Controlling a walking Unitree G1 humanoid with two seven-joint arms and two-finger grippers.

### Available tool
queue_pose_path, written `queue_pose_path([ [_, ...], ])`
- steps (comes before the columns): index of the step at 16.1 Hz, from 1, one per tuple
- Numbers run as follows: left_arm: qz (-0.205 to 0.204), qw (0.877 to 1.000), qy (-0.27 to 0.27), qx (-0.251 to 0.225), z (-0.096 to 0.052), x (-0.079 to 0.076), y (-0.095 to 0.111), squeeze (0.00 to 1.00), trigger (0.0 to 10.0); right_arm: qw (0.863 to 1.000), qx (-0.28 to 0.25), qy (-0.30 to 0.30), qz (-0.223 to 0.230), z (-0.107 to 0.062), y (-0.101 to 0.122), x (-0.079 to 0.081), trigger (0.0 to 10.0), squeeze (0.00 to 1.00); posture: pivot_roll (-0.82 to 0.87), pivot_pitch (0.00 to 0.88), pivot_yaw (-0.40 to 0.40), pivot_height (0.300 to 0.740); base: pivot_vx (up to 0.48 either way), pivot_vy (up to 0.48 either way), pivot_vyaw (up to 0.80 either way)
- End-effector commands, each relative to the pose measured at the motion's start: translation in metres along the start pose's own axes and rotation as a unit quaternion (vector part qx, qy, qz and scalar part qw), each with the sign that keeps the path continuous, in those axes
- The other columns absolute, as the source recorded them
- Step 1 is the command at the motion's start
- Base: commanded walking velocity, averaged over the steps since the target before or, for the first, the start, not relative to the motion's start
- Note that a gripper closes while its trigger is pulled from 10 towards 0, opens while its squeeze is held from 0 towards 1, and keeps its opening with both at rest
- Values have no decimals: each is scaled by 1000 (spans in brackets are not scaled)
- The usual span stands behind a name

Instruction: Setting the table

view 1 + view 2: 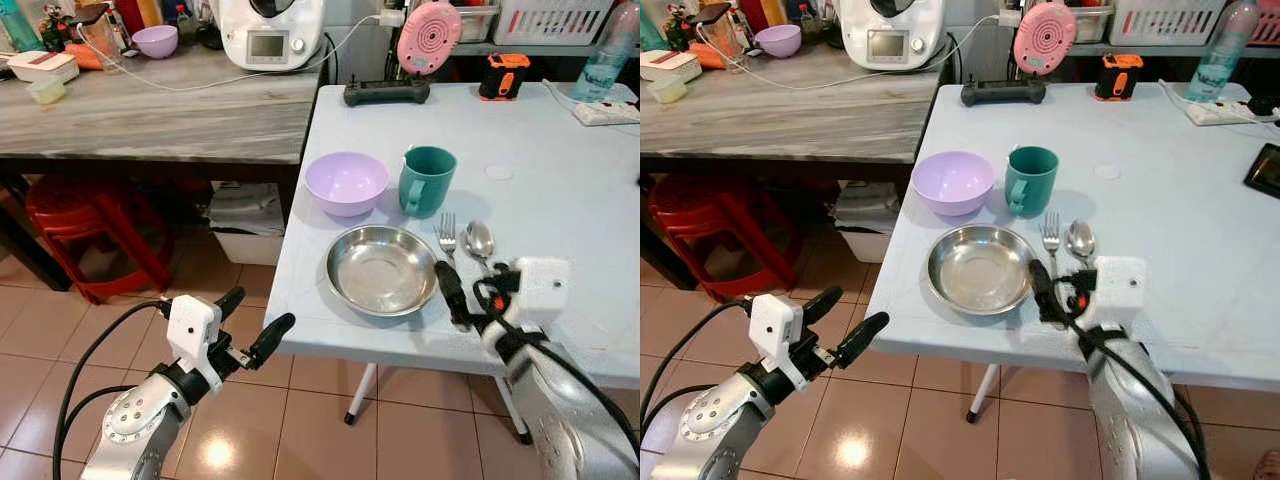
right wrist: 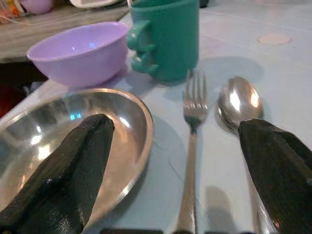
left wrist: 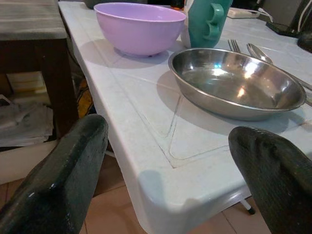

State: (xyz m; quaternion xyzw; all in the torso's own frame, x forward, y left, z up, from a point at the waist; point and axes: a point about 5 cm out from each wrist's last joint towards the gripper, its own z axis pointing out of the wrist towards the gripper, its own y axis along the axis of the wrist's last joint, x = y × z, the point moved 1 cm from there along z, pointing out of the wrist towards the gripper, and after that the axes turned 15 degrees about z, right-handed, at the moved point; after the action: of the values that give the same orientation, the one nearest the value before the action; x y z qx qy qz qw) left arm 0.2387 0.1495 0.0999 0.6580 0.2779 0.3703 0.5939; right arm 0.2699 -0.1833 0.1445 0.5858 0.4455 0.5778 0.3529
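On the pale blue table (image 1: 560, 190) a steel plate (image 1: 382, 268) lies near the front edge. Behind it stand a lilac bowl (image 1: 346, 182) and a teal mug (image 1: 427, 180). A fork (image 1: 447, 238) and a spoon (image 1: 480, 240) lie side by side to the right of the plate. My right gripper (image 1: 474, 294) hovers low over the cutlery handles, open, with the fork (image 2: 191, 146) between its fingers (image 2: 63, 175). My left gripper (image 1: 250, 322) is open and empty, off the table's front left corner (image 3: 161, 190), a little above the level of the tabletop.
A wooden counter (image 1: 150, 115) stands to the left with a white appliance (image 1: 270, 30) on it and red stools (image 1: 85, 225) beneath. A pink fan (image 1: 430, 35), a black controller (image 1: 387, 92), a tape measure (image 1: 503, 75) and a water bottle (image 1: 610, 55) line the table's back. Tiled floor lies below my left arm.
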Motion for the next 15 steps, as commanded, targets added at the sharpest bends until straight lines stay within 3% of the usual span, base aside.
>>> queue_pose_path([
  [1,18,1000,-15,-2,-1,1,3,0,10000,1000,2,15,8,6,3,5,10000,0,-130,128,65,740,0,0,0],
  [15,22,999,-33,-23,4,-2,12,0,10000,994,90,56,12,30,-21,10,10000,0,-126,146,69,740,0,0,0],
])
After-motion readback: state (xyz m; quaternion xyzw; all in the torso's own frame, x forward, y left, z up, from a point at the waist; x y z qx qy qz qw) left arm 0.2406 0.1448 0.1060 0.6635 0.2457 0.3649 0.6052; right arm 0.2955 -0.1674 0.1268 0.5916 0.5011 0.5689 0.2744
